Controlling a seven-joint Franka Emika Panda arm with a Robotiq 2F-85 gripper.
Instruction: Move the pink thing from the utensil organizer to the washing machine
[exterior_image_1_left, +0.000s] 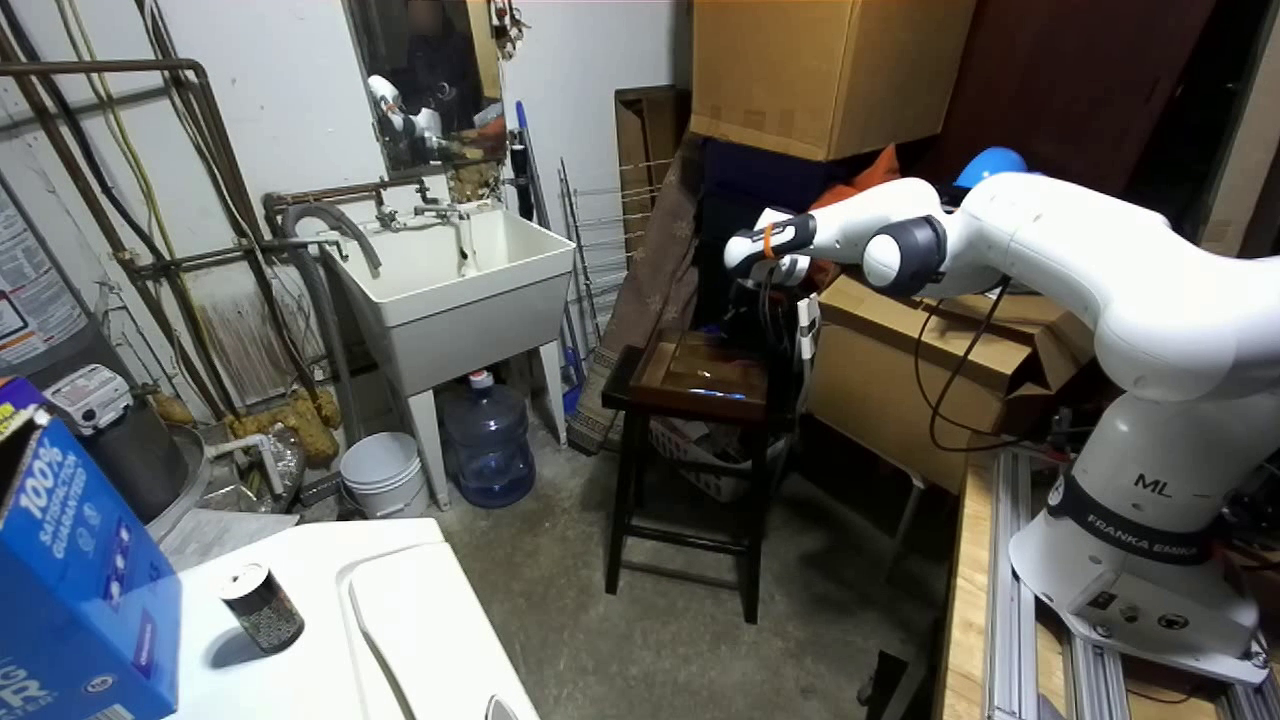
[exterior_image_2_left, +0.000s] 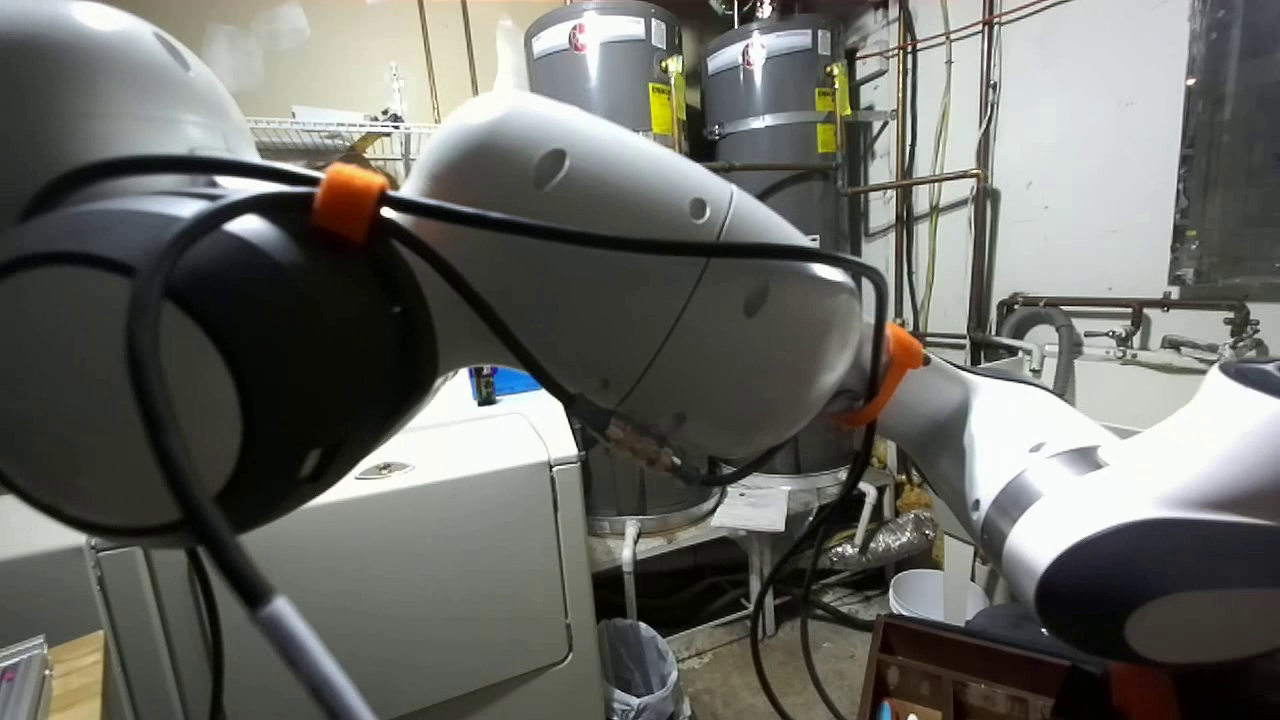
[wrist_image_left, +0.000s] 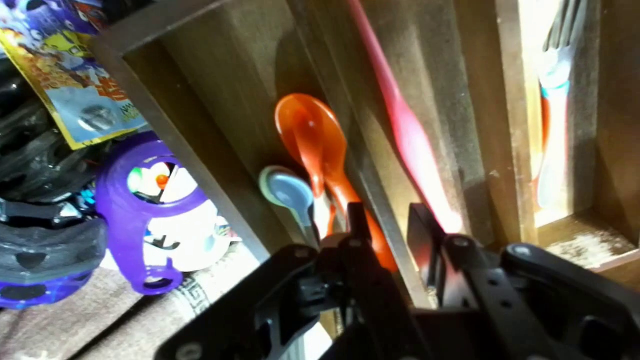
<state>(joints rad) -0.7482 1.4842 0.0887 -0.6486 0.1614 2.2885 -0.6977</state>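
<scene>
In an exterior view, the washer (exterior_image_1_left: 310, 560) bears one box (exterior_image_1_left: 90, 580) and one can (exterior_image_1_left: 262, 608); right of it, one organizer (exterior_image_1_left: 690, 399) sits on a stool (exterior_image_1_left: 757, 510). In the wrist view, the organizer's left compartment (wrist_image_left: 240, 55) holds one blue-grey spoon (wrist_image_left: 289, 191) and overlapping orange cutlery (wrist_image_left: 332, 145), count unclear. The gripper (wrist_image_left: 388, 212) has its jaws apart, the divider (wrist_image_left: 375, 185) showing between them. In the middle compartment (wrist_image_left: 430, 75) lies one pink utensil (wrist_image_left: 406, 122), its long axis slanting along the divider, slim end toward the top, thick end by the jaws. The next holds one fork (wrist_image_left: 557, 115), tines topmost.
</scene>
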